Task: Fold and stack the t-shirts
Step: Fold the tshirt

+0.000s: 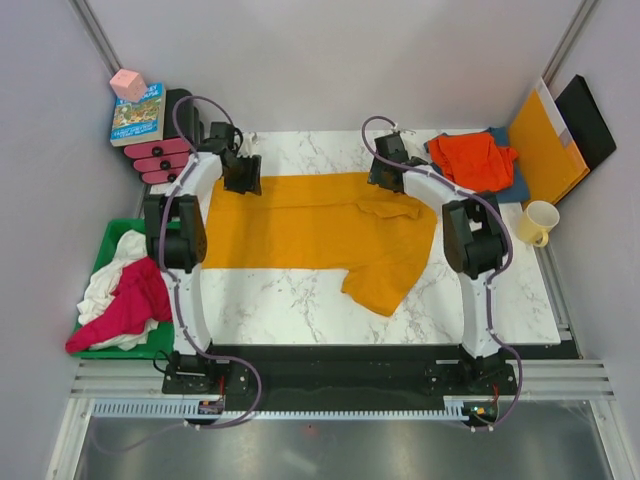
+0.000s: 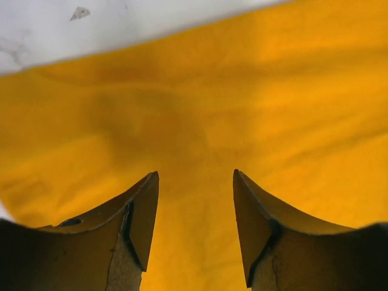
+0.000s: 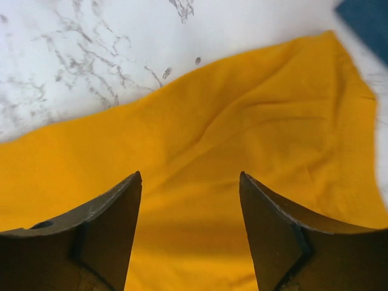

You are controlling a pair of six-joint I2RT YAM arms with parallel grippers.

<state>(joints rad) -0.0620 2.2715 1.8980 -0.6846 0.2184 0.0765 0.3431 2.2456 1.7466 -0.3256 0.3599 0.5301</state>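
Observation:
A large mustard-yellow t-shirt (image 1: 320, 235) lies folded across the marble table, one end hanging toward the front at the right. My left gripper (image 1: 242, 178) hovers over its far left edge, open with only yellow cloth (image 2: 200, 109) below the fingers. Over the far right corner stands my right gripper (image 1: 385, 172), open too, with the shirt (image 3: 242, 121) beneath and nothing held. A red-orange t-shirt (image 1: 472, 160) rests on a dark blue one (image 1: 518, 172) at the back right. Magenta (image 1: 130, 300) and white (image 1: 108, 272) t-shirts lie heaped at the left.
The heap sits in a green tray (image 1: 112, 238) off the table's left edge. An orange-yellow paper folder (image 1: 548, 145) and a black panel (image 1: 590, 118) lean at the back right, with a cream mug (image 1: 538, 222) near them. A book (image 1: 138, 112) and pink cube (image 1: 127, 84) stand back left.

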